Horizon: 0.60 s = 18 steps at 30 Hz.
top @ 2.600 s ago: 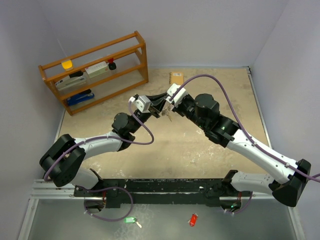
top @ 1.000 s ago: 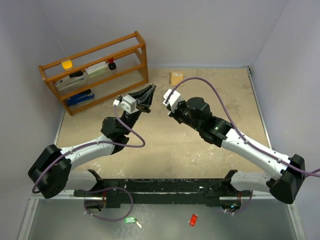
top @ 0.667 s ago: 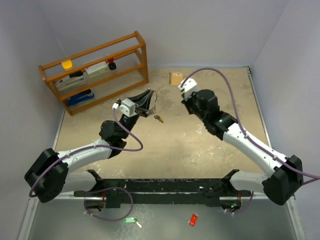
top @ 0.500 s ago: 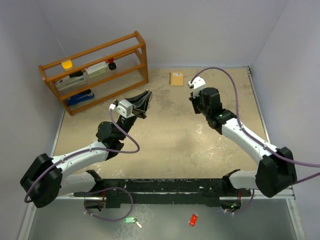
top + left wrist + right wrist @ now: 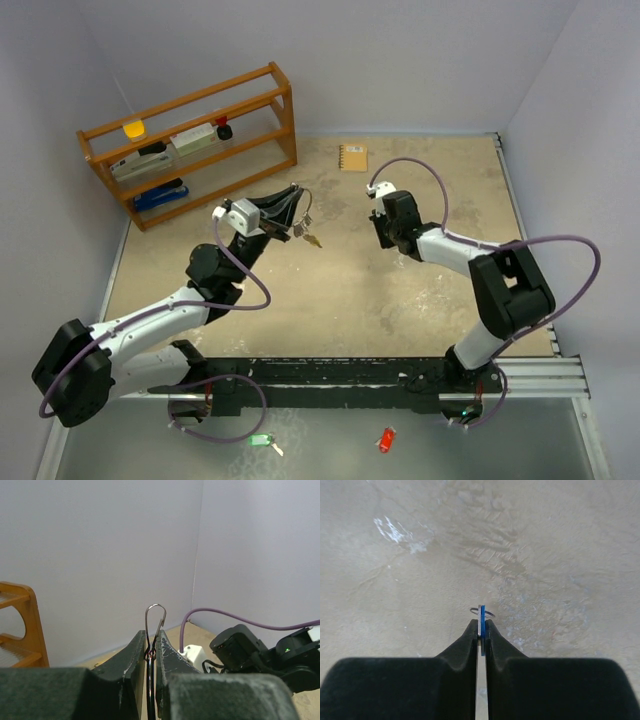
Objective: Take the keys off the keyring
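My left gripper [image 5: 291, 203] is raised over the table's middle and shut on the keyring [image 5: 300, 212], a thin silver wire loop. In the left wrist view the loop [image 5: 155, 616] sticks up from between my fingertips [image 5: 139, 645]. Several keys [image 5: 305, 232], silver and one yellowish, hang under it. My right gripper [image 5: 387, 238] points down at the table, right of centre. In the right wrist view it [image 5: 481, 626] is shut on a blue-headed key [image 5: 481, 617], edge-on, with a small wire ring through its head. It is close above the sandy table top.
A wooden shelf rack [image 5: 190, 140] with small items stands at the back left. A small notebook [image 5: 352, 157] lies at the back centre. A green tag [image 5: 261, 439] and a red tag [image 5: 386, 439] lie on the front ledge below the arm bases.
The two grippers, together over the middle 2.6 s ago, have pulled apart. The right one moved right with the blue key, then swung down to the table. The left still holds the ring.
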Each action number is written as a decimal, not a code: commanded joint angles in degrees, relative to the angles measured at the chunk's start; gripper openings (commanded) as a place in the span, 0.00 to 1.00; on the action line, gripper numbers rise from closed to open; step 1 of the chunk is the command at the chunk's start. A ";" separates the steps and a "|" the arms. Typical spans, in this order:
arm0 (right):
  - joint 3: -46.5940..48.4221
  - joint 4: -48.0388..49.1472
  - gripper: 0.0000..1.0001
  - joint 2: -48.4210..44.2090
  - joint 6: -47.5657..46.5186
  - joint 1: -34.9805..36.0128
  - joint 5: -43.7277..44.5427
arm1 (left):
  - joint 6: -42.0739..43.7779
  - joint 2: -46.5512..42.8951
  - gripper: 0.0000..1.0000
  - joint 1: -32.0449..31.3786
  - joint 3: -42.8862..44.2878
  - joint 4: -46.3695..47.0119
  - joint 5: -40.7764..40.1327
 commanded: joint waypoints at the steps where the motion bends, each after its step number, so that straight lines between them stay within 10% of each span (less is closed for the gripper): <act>1: 1.85 2.69 0.17 2.90 3.03 -0.43 -0.24 | -1.10 -2.17 0.01 0.25 0.18 0.13 0.87; 7: 1.73 2.72 0.47 2.46 3.28 -0.43 0.93 | -0.49 -2.52 0.01 0.20 0.69 -0.79 0.56; 18: -6.90 13.96 0.47 -14.03 -0.07 -0.43 -6.48 | -0.80 -1.00 0.01 0.22 2.25 -0.74 0.78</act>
